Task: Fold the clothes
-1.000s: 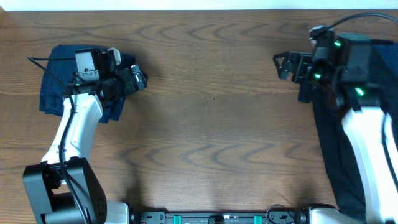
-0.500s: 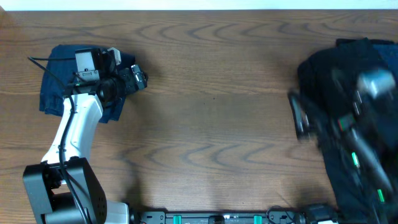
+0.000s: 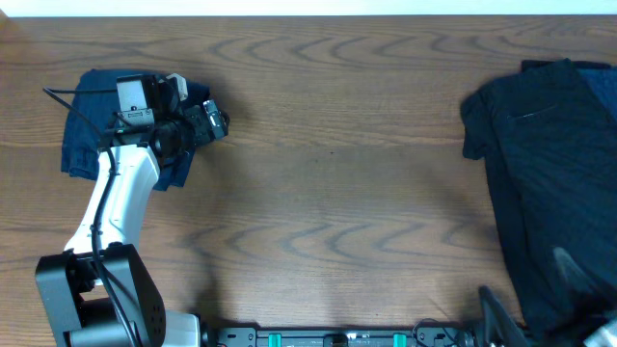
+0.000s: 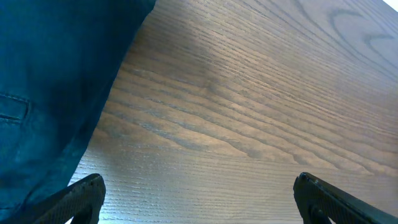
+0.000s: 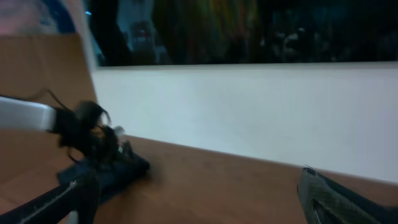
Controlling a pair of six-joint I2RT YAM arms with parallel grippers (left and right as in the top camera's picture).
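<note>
Centrally, wooden table [image 3: 328,145] between the clothes [image 3: 549,173]

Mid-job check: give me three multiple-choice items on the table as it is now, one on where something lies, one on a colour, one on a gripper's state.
1. Where does the black fabric garment lie?
A. on the right side of the wooden table
B. at its centre
C. under the left arm

2. What colour is the soft garment beneath the left arm?
A. red
B. navy blue
C. white

3. How is the left gripper?
A. shut on cloth
B. open, holding nothing
C. out of view

Answers:
1 A, the overhead view shows it spread along the right edge.
2 B, blue cloth shows around the arm.
3 B, the left wrist view shows its fingers wide apart over bare wood.
</note>
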